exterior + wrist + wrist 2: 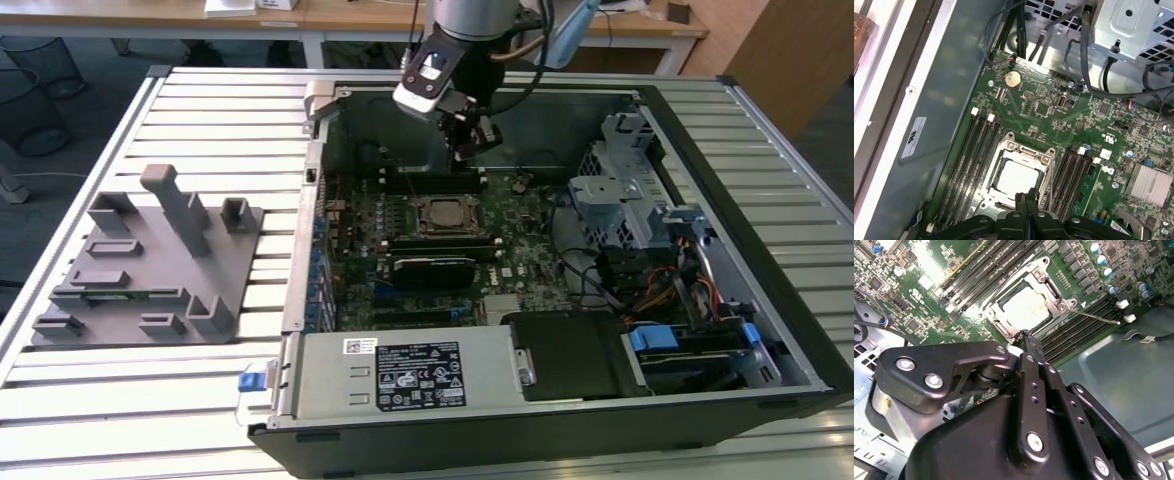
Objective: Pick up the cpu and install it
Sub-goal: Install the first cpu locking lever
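The cpu sits in the motherboard socket while the end effector hangs above it, empty.

We see an open computer case (561,390) lying on a slatted worktop (200,400). The end effector (467,140) hovers over the far side of the green motherboard (527,265), its fingers (1029,342) clenched together on nothing. The cpu (1016,177), pale and silvery, lies inside the metal-framed socket (1019,150), between banks of memory slots (971,160). On the exterior view's left, a grey fixture tray (147,270) rests on the worktop beside the case.
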